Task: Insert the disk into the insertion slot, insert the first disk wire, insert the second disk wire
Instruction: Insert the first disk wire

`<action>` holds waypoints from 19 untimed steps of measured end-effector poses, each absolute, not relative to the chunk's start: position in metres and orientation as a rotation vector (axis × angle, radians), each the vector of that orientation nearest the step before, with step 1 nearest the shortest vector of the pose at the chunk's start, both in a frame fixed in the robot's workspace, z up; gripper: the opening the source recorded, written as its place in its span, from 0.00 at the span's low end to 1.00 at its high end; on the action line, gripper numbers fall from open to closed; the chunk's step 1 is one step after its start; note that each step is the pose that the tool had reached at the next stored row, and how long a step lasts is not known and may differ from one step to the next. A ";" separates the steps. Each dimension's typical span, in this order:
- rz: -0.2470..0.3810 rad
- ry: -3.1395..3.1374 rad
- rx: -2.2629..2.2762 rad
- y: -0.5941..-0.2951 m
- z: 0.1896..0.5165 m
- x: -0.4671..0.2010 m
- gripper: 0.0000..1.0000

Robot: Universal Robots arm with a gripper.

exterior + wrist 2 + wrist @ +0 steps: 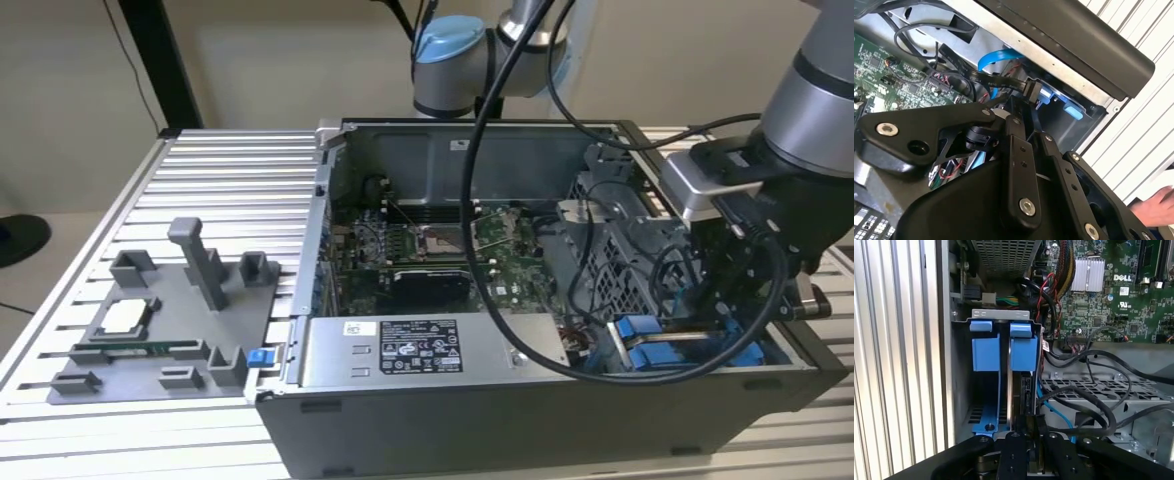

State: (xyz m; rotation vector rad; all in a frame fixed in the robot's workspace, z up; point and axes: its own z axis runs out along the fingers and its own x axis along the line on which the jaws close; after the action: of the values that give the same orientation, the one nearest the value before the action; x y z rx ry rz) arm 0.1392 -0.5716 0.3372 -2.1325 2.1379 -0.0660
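Insertion slot of bright blue plastic rails (999, 355) seen inside a grey metal case, black gripper (1031, 434) held close against the slot's rails, black cables (1106, 412) draped over a grey perforated metal cage (1139, 390), green circuit board (1104, 300) set farther off, ribbed aluminium table (894, 350) beside the case

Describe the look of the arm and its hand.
The arm is a smooth silver-grey tube with round joints; one joint wears a light blue cap. Thick black cables run along it, and a pale grey box sits at the wrist. The hand is matte black, built of flat linkage bars pinned with silver screws.
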 end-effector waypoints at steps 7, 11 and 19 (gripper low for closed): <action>-0.064 2.138 -2.131 -0.572 0.329 0.139 0.00; -0.062 2.137 -2.130 -0.572 0.328 0.139 1.00; -0.053 2.143 -2.136 -0.572 0.347 0.139 1.00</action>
State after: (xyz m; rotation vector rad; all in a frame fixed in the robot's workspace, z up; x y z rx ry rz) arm 0.1392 -0.5716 0.3473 -2.1358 2.1428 -0.0529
